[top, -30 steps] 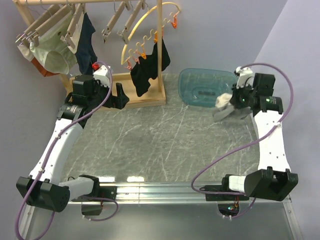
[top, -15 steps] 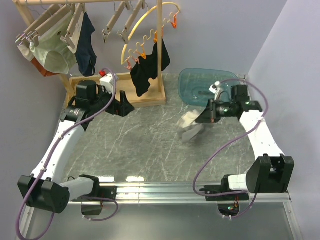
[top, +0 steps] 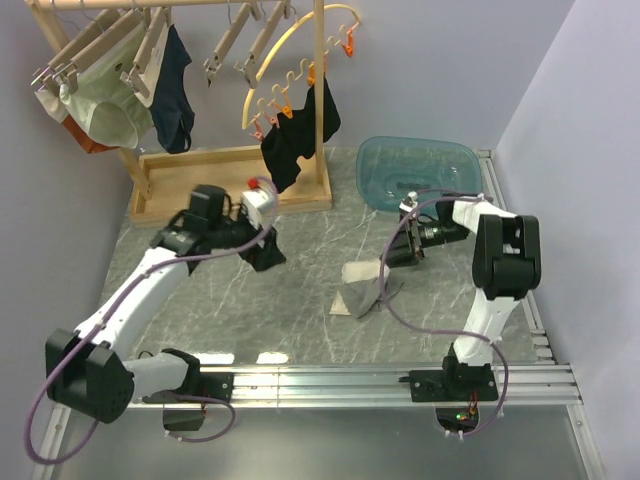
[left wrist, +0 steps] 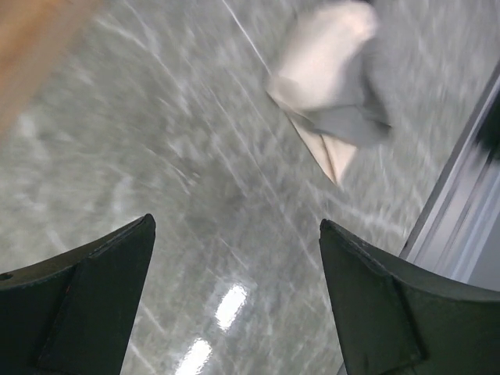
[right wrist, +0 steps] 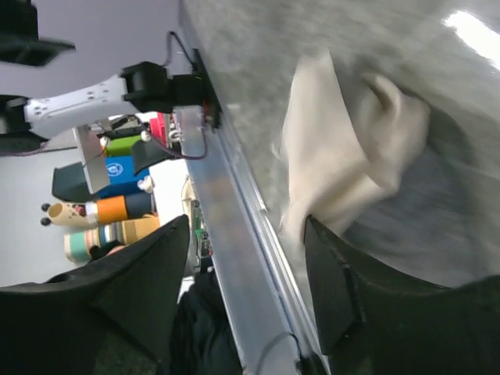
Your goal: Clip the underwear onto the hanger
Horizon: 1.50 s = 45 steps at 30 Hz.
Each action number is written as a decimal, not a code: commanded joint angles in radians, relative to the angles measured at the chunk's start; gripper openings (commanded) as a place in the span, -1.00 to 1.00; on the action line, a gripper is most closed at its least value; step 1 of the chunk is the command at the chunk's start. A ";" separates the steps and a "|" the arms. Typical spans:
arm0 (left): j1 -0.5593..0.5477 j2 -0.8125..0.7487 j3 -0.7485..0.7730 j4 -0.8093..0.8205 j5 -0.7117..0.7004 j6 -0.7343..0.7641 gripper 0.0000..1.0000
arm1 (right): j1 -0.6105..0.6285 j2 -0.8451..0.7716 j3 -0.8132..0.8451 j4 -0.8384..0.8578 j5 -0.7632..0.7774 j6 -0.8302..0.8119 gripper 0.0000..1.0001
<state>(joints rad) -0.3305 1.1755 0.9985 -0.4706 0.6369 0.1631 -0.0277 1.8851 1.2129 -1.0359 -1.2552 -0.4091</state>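
The pale grey-beige underwear (top: 362, 287) lies crumpled on the marble table, just left of centre-right. My right gripper (top: 402, 250) hovers beside its upper right edge, open, with nothing between the fingers. In the right wrist view the underwear (right wrist: 344, 148) lies just past one fingertip of the right gripper (right wrist: 246, 221). My left gripper (top: 270, 250) is open over bare table to the left of the cloth. The left wrist view shows the underwear (left wrist: 332, 70) ahead of the left gripper (left wrist: 236, 223). An empty wooden hanger (top: 228, 45) with clips hangs on the rack at the back.
A blue plastic basin (top: 415, 170) sits at the back right. The wooden rack's base (top: 200, 165) stands at the back left, holding pale green briefs (top: 105, 110), navy briefs (top: 175, 90) and a yellow curved hanger (top: 290, 50) with dark garments. A metal rail (top: 350, 380) runs along the near edge.
My right arm swung from the basin to the table with the underwear, then opened; the cloth now lies on the table. My left arm moved right, toward the centre.
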 commanded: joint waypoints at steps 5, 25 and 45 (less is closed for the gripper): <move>-0.194 0.076 -0.109 0.098 -0.062 0.161 0.69 | -0.066 -0.073 0.066 0.089 0.279 0.019 0.59; -0.413 0.325 -0.199 0.409 -0.204 -0.471 0.28 | 0.196 -0.185 0.079 0.138 0.651 0.317 0.40; -0.404 0.342 -0.167 0.405 -0.221 -0.502 0.28 | 0.272 -0.078 0.137 0.163 0.656 0.355 -0.84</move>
<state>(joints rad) -0.7425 1.5341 0.7990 -0.1001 0.4202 -0.3210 0.2321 1.8286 1.2976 -0.8768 -0.5644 -0.0471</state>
